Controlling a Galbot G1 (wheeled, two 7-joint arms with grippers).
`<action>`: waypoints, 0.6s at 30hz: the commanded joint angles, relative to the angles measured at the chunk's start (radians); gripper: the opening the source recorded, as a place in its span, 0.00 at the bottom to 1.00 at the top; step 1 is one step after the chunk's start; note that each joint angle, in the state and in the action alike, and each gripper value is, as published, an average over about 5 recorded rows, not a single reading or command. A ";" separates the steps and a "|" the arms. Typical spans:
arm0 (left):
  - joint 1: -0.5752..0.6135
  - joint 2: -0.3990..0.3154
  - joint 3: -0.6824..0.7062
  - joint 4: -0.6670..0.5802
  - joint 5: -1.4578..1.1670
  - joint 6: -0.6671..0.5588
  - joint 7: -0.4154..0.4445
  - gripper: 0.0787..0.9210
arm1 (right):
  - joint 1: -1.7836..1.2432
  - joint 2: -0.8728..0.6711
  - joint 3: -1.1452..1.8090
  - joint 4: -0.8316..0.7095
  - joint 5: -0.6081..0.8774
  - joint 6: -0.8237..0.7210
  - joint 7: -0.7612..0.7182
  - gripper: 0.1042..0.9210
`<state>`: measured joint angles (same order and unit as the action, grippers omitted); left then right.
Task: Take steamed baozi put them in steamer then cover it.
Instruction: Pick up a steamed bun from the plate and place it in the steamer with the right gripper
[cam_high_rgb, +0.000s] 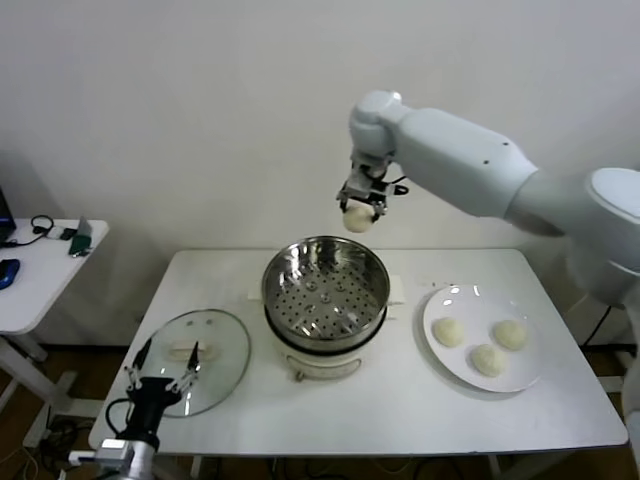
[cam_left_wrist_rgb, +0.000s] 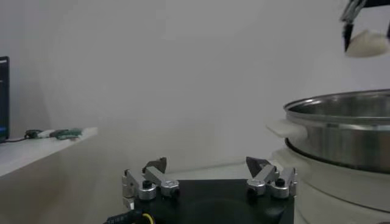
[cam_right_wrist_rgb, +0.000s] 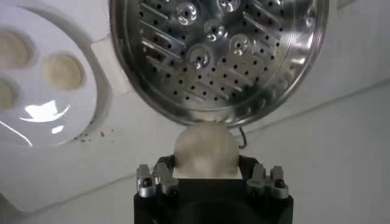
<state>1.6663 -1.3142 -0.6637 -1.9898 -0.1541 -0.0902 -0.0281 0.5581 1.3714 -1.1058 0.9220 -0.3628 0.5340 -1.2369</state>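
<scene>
Steamer (cam_high_rgb: 325, 290) sits mid-table with its perforated tray bare, so I carry high to clear the rim. Its cover (cam_high_rgb: 200, 345) lies flat to my left, ready for later, under my idle left gripper (cam_high_rgb: 160, 372), fingers spread. A plate (cam_high_rgb: 445, 300) holds three buns. My right gripper (cam_high_rgb: 360, 212) pinches one baozi (cam_high_rgb: 356, 220) above the far rim; my fingertips hide behind it.

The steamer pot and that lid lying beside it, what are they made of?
The steamer looks like polished stainless steel: mirror-bright, with a perforated tray, on a white, probably plastic base. The lid seems to be clear glass with a metal rim and a white handle; the table shows through it.
</scene>
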 joint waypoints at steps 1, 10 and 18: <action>0.001 0.005 -0.002 0.003 -0.003 -0.002 0.000 0.88 | -0.094 0.101 0.038 -0.012 -0.180 0.071 0.020 0.71; -0.008 0.017 -0.008 0.013 -0.016 0.000 0.000 0.88 | -0.177 0.131 0.050 -0.032 -0.224 0.074 0.024 0.71; -0.012 0.019 -0.008 0.021 -0.020 -0.001 0.000 0.88 | -0.207 0.131 0.042 -0.044 -0.212 0.069 0.021 0.72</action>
<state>1.6550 -1.2972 -0.6714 -1.9701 -0.1735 -0.0916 -0.0281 0.3887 1.4771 -1.0744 0.8822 -0.5376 0.5884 -1.2219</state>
